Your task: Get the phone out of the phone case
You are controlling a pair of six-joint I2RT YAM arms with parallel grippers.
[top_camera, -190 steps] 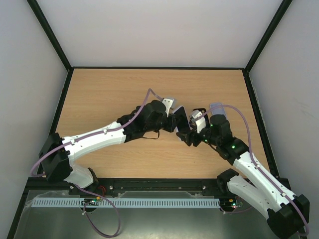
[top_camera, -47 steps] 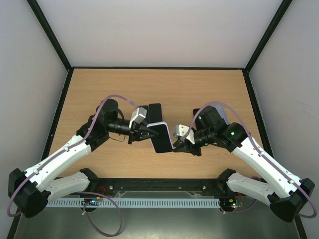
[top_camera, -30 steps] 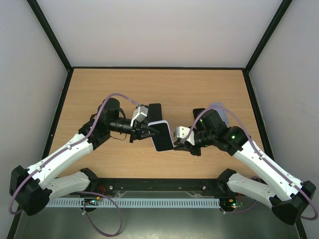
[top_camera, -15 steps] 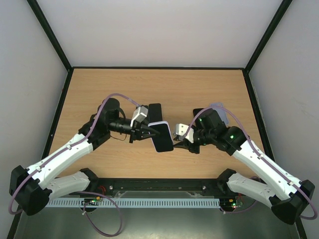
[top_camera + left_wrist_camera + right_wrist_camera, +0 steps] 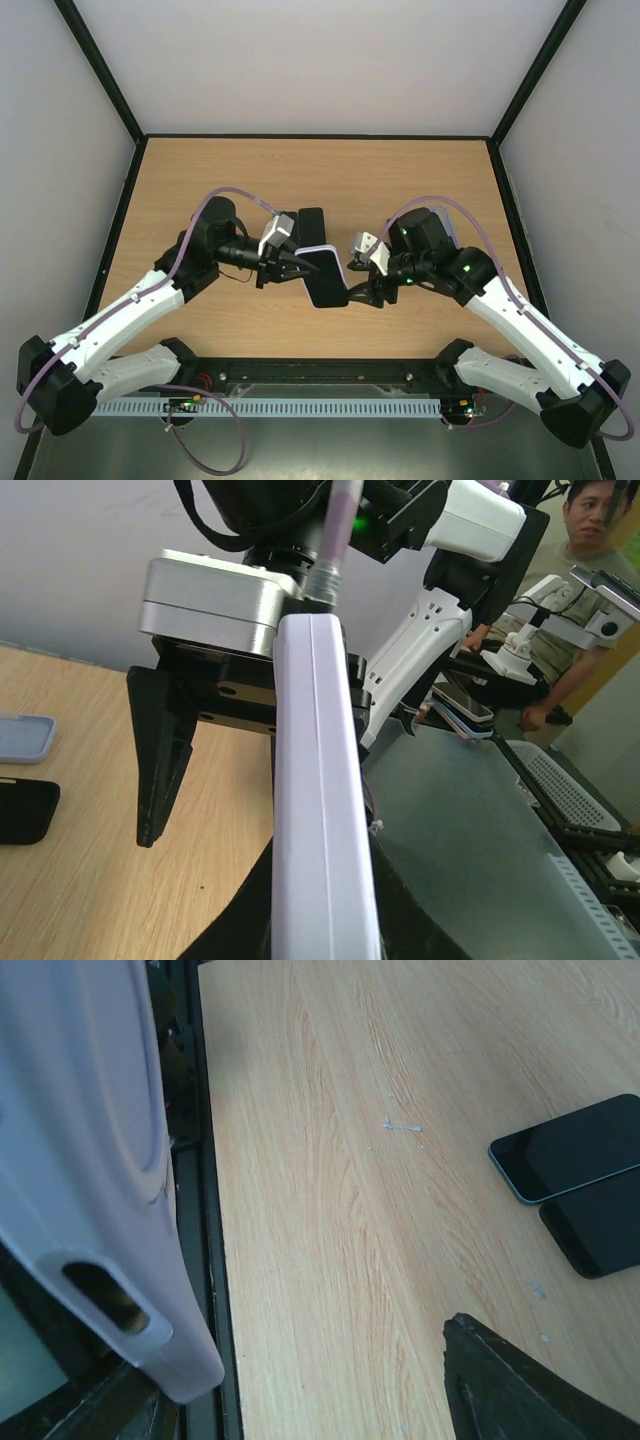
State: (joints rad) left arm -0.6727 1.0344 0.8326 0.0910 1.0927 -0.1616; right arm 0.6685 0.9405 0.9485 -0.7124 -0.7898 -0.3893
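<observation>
The phone in its lilac case [image 5: 324, 277] is held off the table between the two arms, dark screen up in the top view. My left gripper [image 5: 303, 264] is shut on its left edge. In the left wrist view the case's lilac side [image 5: 318, 810] runs up between my jaws. My right gripper [image 5: 358, 292] is open at the phone's right lower edge. In the right wrist view the case [image 5: 95, 1180], with a port cut-out, fills the left side by one jaw. The other finger [image 5: 505, 1385] stands well apart at lower right.
Two dark phones [image 5: 568, 1147] [image 5: 603, 1224] lie side by side on the wooden table, behind the held phone in the top view [image 5: 311, 224]. A pale blue empty case [image 5: 20, 738] and a black object [image 5: 25, 810] lie near the right arm. A black rail [image 5: 320, 372] edges the table front.
The right wrist has rolled, so its camera block now sits higher, and the open gripper has closed in on the phone's right lower edge. The left gripper keeps hold, now higher and further left.
</observation>
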